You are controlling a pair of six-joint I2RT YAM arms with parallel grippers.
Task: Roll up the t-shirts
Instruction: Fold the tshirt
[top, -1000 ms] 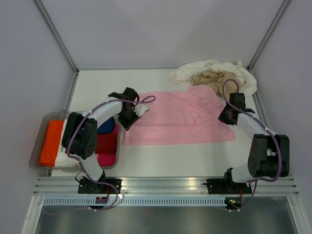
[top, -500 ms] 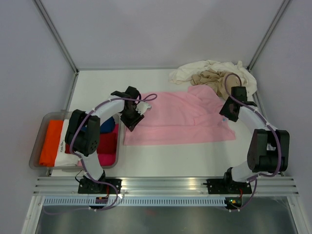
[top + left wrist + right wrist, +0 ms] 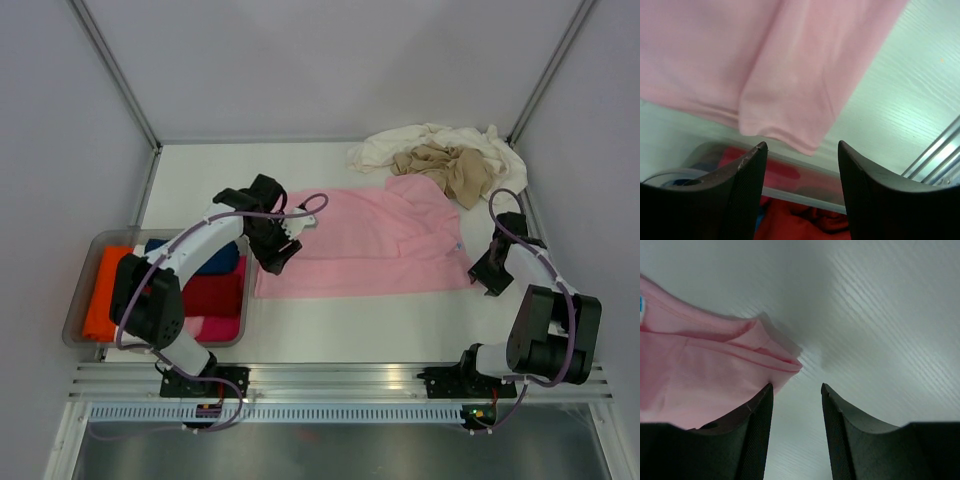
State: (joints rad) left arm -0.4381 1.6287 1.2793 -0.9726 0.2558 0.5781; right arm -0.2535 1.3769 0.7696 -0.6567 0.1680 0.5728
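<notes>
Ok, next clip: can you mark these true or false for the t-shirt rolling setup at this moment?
1. The pink shirt lies spread flat on the table, not rolled. True.
2. The left gripper is shut on the pink shirt. False: its jaws stand apart with nothing between them, over the shirt's left edge.
3. The tan shirt is bunched together with the cream shirt at the far right corner. True.
4. The tray on the left is empty. False: it holds orange, blue and red cloth.
5. The right gripper hangs over the cream and tan pile. False: it is by the pink shirt's near right corner, open.
</notes>
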